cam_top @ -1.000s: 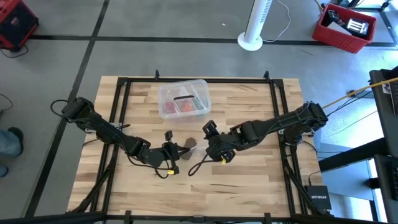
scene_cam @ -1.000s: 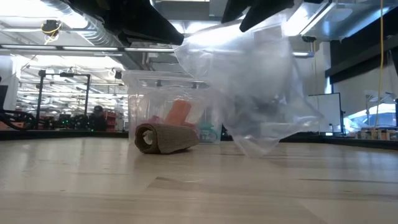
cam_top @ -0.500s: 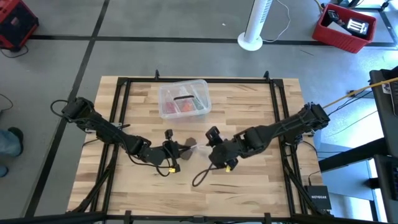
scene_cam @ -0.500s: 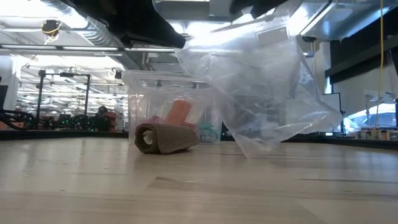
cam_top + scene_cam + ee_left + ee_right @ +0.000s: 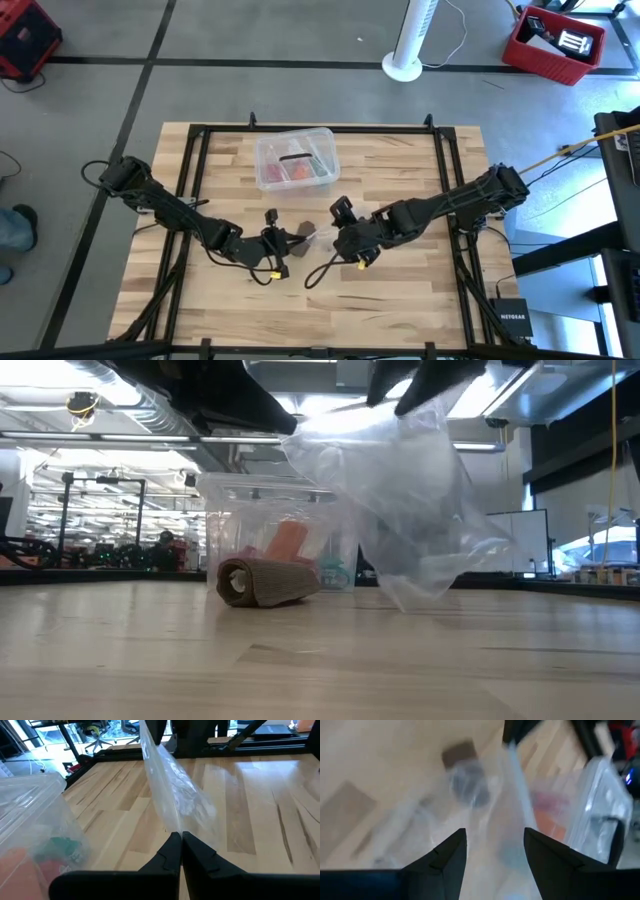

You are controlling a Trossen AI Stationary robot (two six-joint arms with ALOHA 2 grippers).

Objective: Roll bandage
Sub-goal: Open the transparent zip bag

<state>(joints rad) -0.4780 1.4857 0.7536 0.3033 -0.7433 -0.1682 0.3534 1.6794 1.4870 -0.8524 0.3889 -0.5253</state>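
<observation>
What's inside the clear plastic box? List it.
Through the clear plastic box, seen from the low view: an orange-red item and something teal. The rolled bandage in front covers its lower part.

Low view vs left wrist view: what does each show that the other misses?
Only the low view shows the rolled brown-tan fabric bandage lying on the wooden table, in front of the clear plastic box with red contents.

Only the left wrist view shows the left gripper's two dark fingers side by side, shut on an edge of the crinkled clear plastic bag, and the black table frame at the far edge.

Both show the bag held up above the table, the wooden tabletop, and part of the clear box.
</observation>
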